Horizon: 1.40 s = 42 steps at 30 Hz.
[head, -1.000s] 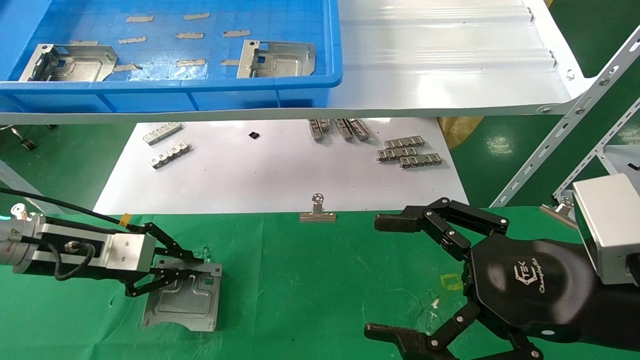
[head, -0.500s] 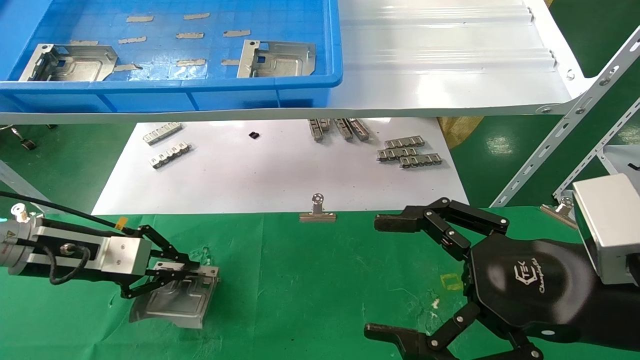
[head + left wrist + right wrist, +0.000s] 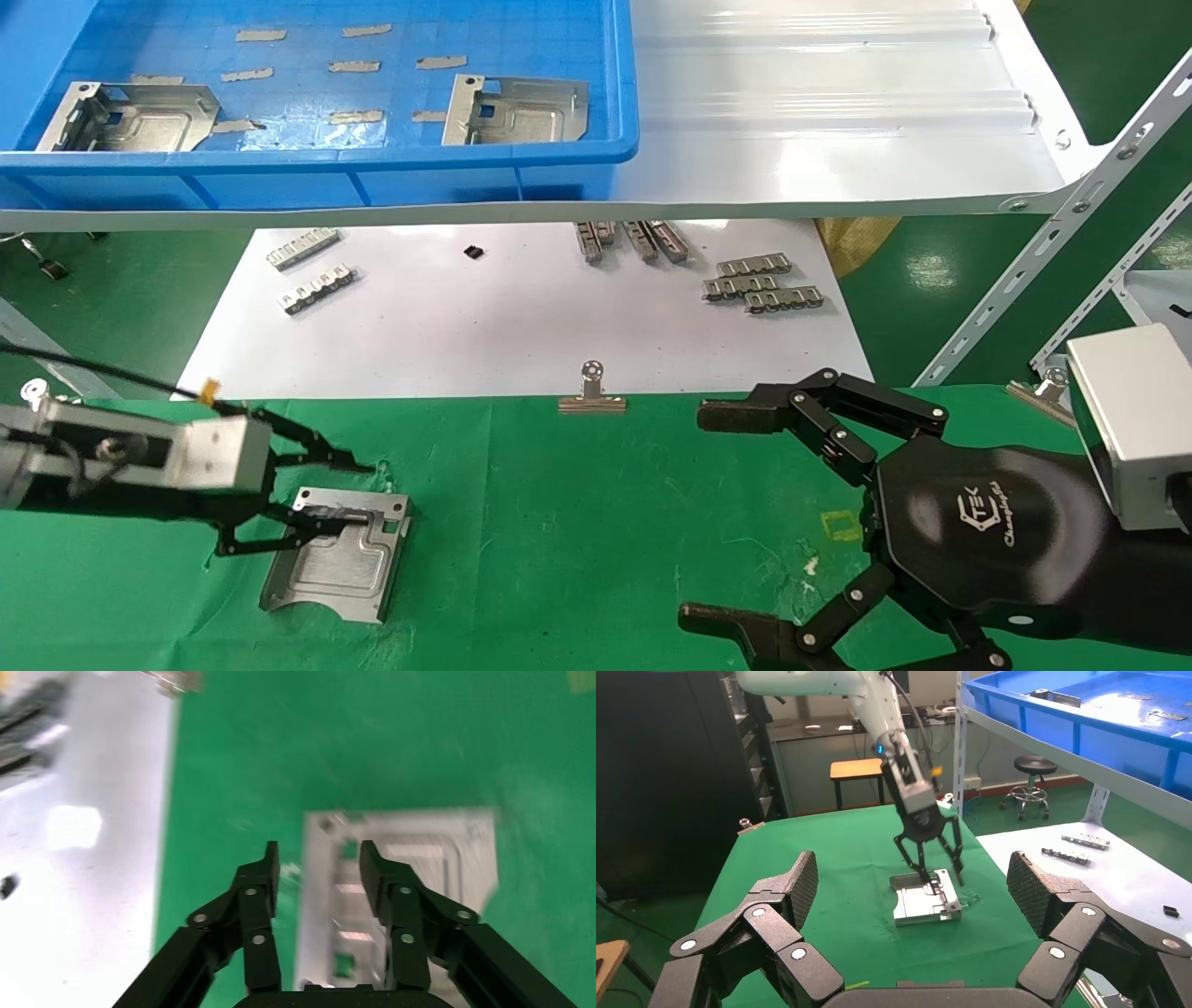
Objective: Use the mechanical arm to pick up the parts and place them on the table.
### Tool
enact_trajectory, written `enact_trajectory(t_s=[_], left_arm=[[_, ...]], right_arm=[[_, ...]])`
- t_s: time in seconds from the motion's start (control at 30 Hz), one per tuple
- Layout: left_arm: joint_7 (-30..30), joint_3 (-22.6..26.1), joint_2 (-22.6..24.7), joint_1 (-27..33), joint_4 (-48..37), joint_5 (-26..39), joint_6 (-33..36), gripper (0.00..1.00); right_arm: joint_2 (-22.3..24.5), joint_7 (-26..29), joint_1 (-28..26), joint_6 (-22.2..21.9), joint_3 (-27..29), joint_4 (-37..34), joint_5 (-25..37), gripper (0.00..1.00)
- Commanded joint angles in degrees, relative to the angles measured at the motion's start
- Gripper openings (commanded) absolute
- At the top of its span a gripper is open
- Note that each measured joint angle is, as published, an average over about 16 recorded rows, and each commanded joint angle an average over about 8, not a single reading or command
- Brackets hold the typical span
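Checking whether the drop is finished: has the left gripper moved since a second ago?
Yes. The left gripper has opened and pulled back toward the table's left edge, away from the binder clip, leaving the part lying flat.

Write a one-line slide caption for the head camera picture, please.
Left gripper open over a stamped metal plate lying on the green cloth table; black right gripper open nearby.

A factory workshop or robot test bay. Slotted steel racking (image 3: 1071,224) carries a blue bin (image 3: 317,168) of stamped plates (image 3: 517,110). Green floor (image 3: 1046,804), a stool (image 3: 1030,766).
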State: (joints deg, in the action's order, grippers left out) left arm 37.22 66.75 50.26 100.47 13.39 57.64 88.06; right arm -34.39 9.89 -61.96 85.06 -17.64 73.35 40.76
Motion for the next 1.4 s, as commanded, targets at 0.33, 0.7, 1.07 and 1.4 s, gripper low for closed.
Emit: enact_trajectory(t_s=[0.33, 0.7, 1.07, 1.4], left_arm=[[-11.0, -3.8, -2.8, -4.1, 1.2, -11.3, 3.7, 1.00], [-11.7, -4.1, -3.3, -4.8, 2.0, -12.6, 3.7, 1.00], [-15.8, -9.4, -4.6, -8.6, 8.6, -12.7, 3.0, 1.00], [-21.8, -17.2, -6.6, -14.3, 18.3, -13.3, 2.0, 1.00]], right_arm=[[0.0, 0.0, 0.0, 0.0, 0.0, 0.0, 0.0, 1.00], [0.0, 0.0, 0.0, 0.0, 0.0, 0.0, 0.0, 1.00], [0.0, 0.0, 0.0, 0.0, 0.0, -0.1, 0.0, 1.00], [0.0, -0.1, 0.0, 0.0, -0.1, -0.1, -0.1, 1.00]])
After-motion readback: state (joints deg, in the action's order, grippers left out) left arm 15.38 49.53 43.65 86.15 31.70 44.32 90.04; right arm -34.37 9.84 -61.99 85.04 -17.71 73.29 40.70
